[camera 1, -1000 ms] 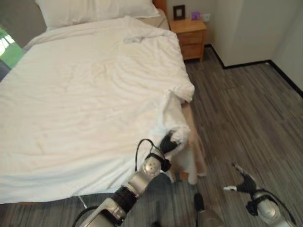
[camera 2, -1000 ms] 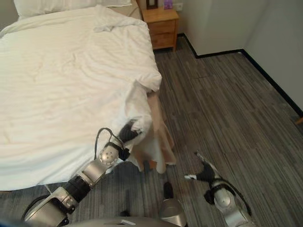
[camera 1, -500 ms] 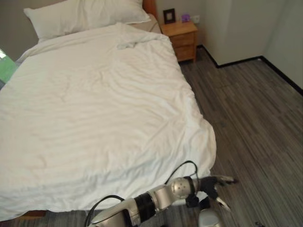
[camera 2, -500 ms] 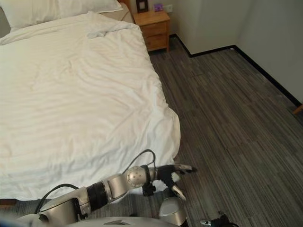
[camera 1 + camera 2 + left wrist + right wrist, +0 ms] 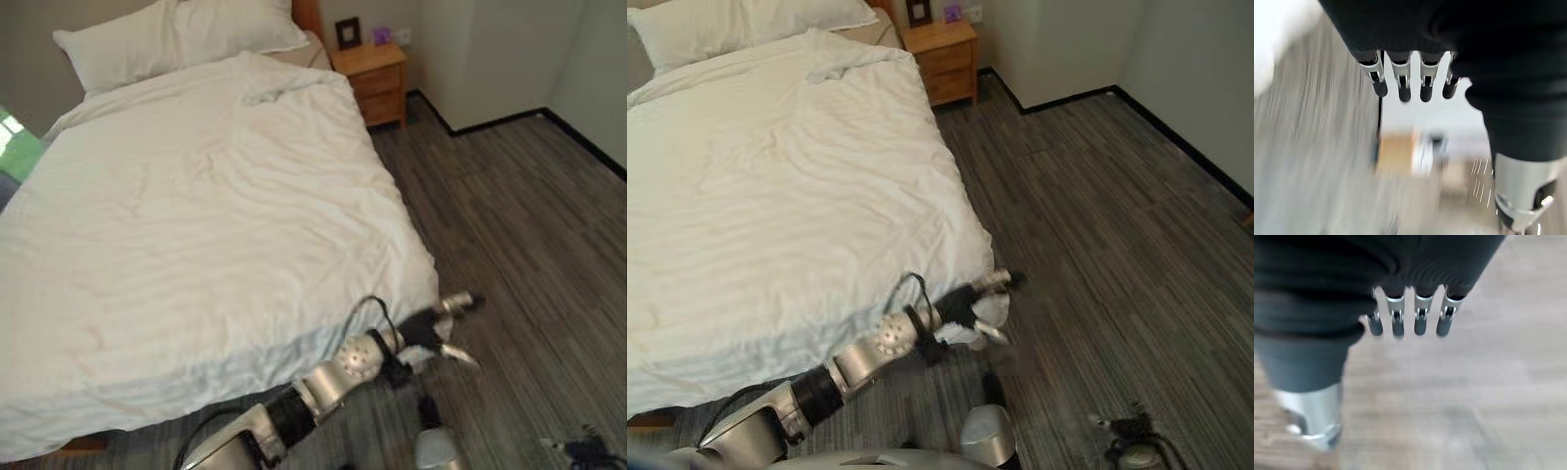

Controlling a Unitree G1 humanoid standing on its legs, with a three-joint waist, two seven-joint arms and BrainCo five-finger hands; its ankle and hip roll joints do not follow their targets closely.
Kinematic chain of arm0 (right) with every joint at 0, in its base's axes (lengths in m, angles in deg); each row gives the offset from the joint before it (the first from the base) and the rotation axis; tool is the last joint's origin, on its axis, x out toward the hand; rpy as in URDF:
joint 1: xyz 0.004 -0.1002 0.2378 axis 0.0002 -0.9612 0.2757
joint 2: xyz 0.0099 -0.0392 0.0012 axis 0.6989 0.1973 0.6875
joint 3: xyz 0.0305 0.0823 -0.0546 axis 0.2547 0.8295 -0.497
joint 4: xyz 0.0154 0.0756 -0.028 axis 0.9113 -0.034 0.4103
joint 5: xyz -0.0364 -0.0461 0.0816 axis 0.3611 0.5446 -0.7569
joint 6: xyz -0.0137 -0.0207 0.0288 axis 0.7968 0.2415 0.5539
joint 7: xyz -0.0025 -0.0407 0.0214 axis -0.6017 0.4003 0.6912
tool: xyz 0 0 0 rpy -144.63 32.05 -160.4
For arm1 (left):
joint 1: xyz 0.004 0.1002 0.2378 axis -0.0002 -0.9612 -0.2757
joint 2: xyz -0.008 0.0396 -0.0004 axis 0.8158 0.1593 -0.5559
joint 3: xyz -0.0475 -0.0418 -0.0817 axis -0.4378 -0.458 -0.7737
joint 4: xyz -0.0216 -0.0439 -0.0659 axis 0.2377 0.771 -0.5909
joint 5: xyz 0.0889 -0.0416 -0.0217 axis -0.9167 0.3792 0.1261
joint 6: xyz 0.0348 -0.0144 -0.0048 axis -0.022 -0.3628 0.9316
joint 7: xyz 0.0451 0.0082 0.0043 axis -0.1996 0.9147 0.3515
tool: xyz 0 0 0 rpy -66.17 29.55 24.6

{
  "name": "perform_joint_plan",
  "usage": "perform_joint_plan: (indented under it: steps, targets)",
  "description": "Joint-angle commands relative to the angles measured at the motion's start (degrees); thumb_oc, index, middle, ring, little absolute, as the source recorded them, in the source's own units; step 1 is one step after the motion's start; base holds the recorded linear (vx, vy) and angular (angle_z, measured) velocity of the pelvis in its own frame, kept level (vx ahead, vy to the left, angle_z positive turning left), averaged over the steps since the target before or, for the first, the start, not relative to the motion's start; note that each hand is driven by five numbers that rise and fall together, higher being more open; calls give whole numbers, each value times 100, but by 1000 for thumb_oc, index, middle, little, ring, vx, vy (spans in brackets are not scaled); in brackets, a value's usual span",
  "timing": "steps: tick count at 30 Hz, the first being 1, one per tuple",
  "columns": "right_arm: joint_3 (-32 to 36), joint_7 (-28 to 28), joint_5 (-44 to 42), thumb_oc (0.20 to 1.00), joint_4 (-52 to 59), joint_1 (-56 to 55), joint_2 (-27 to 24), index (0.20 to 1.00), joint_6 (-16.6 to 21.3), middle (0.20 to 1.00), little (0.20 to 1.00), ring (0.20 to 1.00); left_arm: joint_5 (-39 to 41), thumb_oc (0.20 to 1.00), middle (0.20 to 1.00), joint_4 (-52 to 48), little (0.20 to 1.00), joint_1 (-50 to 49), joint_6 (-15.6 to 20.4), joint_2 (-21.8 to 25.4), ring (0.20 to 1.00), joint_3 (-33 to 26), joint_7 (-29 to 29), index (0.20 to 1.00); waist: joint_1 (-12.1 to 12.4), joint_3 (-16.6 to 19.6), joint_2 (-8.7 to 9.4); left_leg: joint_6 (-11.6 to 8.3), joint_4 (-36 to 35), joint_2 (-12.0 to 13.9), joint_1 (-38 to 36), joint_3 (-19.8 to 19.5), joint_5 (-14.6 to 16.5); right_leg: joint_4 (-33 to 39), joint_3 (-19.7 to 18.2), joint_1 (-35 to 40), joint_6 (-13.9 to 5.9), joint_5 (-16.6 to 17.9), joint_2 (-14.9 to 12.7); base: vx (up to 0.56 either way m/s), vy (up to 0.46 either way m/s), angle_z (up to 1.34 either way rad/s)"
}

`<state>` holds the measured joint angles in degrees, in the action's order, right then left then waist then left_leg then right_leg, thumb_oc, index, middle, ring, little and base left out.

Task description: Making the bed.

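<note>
the left hand [image 5: 438, 321] reaches out at the end of its silver-grey arm, which slants up from the lower left, and hangs at the near right corner of the bed, just off the edge of the white rumpled duvet [image 5: 206, 206]. its silver fingers [image 5: 1402, 83] are straight and fully open, with the thumb [image 5: 1520, 196] standing apart from them, and they hold nothing. from the head views the hand lies over the dark grey striped plank floor [image 5: 519, 215], beside the drooping corner of the duvet; whether a fingertip touches the cloth cannot be told.

the right hand [image 5: 1408, 316] hangs low at the robot's right side, over the same floor, its fingers straight in a row and its thumb apart, empty too; its dark tips just show at the lower right of the left eye view [image 5: 586, 452].

the duvet covers the mattress from the near edge up to the head, creased all over, its right side draped down over the bed's flank. a small crumpled fold [image 5: 269, 95] sits on it near the far right corner. two white pillows [image 5: 176, 39] lie at the head of the bed. beyond the far right corner stands a small wooden nightstand with drawers [image 5: 377, 73], against the pale wall [image 5: 500, 49], with a dark picture frame [image 5: 349, 32] and a small purple object [image 5: 381, 35] on its top.
</note>
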<state>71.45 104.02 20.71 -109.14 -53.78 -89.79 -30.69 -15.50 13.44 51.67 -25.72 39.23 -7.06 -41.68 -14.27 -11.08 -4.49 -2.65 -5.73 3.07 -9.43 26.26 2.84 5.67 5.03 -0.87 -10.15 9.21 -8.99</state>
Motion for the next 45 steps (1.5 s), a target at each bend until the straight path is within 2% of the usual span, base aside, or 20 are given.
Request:
perform_joint_plan:
  steps: [1,2,3,5,6,7,8,10,11,12,13,15,20,22,26,33,35,37,39,45]
  targets:
    - [-5,547,178,200,655,501,-173,200,461,200,200,200,194,1000,1000,93,1000,-482,391,651,1000,-812,644,1000,333,269,437,-197,73,350,-1,-769,-174,-67,252,380,-132,-423,-223,59,-33,33]
    - [196,392,192,200,1581,643,-359,200,645,200,200,200,196,1000,1000,221,1000,-1118,391,945,1000,-1657,694,1000,499,324,467,-218,73,381,31,-828,-204,-67,349,408,-106,-441,-212,74,-32,38]
    - [243,195,-133,200,2011,842,-183,200,770,200,200,200,141,1000,1000,354,1000,-1616,358,1056,1000,-2289,714,1000,703,350,479,-238,73,412,62,-889,-206,-67,448,445,-87,-479,-203,71,-39,34]
    - [81,-55,-808,200,2215,1180,134,200,896,200,200,200,197,1000,1000,604,1000,-2049,286,1112,1000,-2923,727,1000,896,383,528,-269,73,444,148,-992,-266,-67,584,461,-57,-512,-195,33,-33,38]
    - [70,-57,-813,200,2213,1192,139,200,896,200,200,200,197,1000,1000,596,1000,-2055,282,1118,1000,-2938,724,1000,882,391,541,-269,73,441,176,-996,-298,-67,586,436,-48,-489,-198,28,-33,55]
    - [-94,-263,-1651,200,2164,1520,453,200,1044,200,200,200,276,1000,1000,856,1000,-2366,293,1112,1000,-3481,813,1000,1127,384,563,-304,73,459,246,-1095,-328,-67,718,456,-36,-528,-193,3,-27,56]
    - [-107,-266,-1659,200,2151,1540,454,200,1051,200,200,200,276,1000,1000,850,1000,-2369,290,1114,1000,-3498,811,1000,1110,398,574,-302,73,454,284,-1101,-362,-67,721,422,-28,-503,-197,27,-29,54]
    - [-251,-506,-2935,200,1918,2070,798,200,1248,200,200,200,450,1000,1000,1095,1000,-2655,335,1056,1000,-3962,907,1000,1457,316,576,-365,73,490,466,-1238,-441,-67,909,386,-16,-550,-196,-33,-31,56]
    - [-261,-515,-2947,200,1898,2093,796,200,1259,200,200,200,451,1000,1000,1090,1000,-2654,332,1057,1000,-3975,905,1000,1443,329,585,-361,73,485,507,-1243,-475,-67,912,349,-8,-525,-201,-112,-41,57]
    - [-280,-639,-4006,200,1693,2602,1138,200,1459,200,200,200,652,1000,1000,1139,1000,-2864,378,939,1000,-4110,952,1000,1721,179,524,-412,73,506,714,-1354,-547,-67,1058,263,-9,-553,-214,-99,-20,40]
    - [-285,-653,-4021,200,1671,2624,1133,200,1469,200,200,200,653,1000,1000,1135,1000,-2859,375,937,1000,-4120,951,1000,1708,196,530,-407,73,501,763,-1362,-584,-67,1063,219,-1,-524,-219,-141,-30,36]
    - [-94,-774,-5335,200,1500,3291,1686,200,1817,200,200,200,975,1000,1000,1307,1000,-3094,491,727,1000,-4081,953,1000,2056,-60,350,-496,73,515,1148,-1532,-710,-67,1227,-57,17,-531,-237,-201,-30,35]
    - [151,-586,-5916,200,1357,3863,2103,200,2261,200,200,200,1300,1000,1000,1779,1000,-3035,720,480,1000,-3883,969,1000,2264,-315,69,-633,73,582,1686,-1632,-969,-67,1344,-515,49,-463,-272,-138,-37,43]
    - [260,-465,-5881,200,1227,3717,2257,200,2322,200,200,200,1363,1000,1000,1990,1000,-2941,738,319,1000,-3685,951,1000,2250,-386,-84,-679,73,651,1863,-1589,-998,-67,1373,-650,43,-517,-268,-47,-49,14]
    - [439,-499,-5599,200,1289,3305,2274,200,2256,200,200,200,1151,1000,1000,2085,1000,-2912,649,311,1000,-3461,811,1000,2139,-356,-174,-679,73,687,1888,-1567,-1018,-67,1360,-683,66,-537,-227,20,-23,-2]
    - [930,-689,-5389,200,1114,2334,1814,200,2050,200,200,200,1097,1000,1000,2257,1000,-2775,363,224,1000,-3173,573,1000,1598,-269,-264,-617,73,747,1592,-1254,-906,-67,965,-669,87,-630,-95,27,-23,-27]
    - [1112,-837,-5483,200,1004,1955,1620,200,1909,200,200,200,1160,1000,1000,2189,1000,-2576,344,202,1000,-3009,507,1000,1261,-333,-345,-599,73,735,1423,-1047,-833,-67,742,-695,67,-638,-38,13,-32,-72]
    - [1117,-849,-5493,200,996,1961,1608,200,1910,200,200,200,1161,1000,1000,2192,1000,-2568,347,196,1000,-3005,506,1000,1278,-334,-349,-594,73,738,1443,-1032,-867,-67,725,-725,78,-600,-34,-19,-14,-52]
    - [1476,-899,-5742,200,382,1788,1352,200,1845,200,200,200,1386,1000,1000,2082,1000,-2533,355,-8,1000,-2766,373,1000,998,-348,-554,-591,73,718,1312,-809,-771,-67,508,-794,13,-645,1,22,-2,-67]
    - [1677,-907,-5700,200,144,1613,1089,200,1775,200,200,200,1539,1000,1000,1958,1000,-2576,327,-160,1000,-2654,257,1000,843,-295,-781,-563,73,720,1117,-617,-746,-67,371,-761,31,-662,53,29,-2,-43]
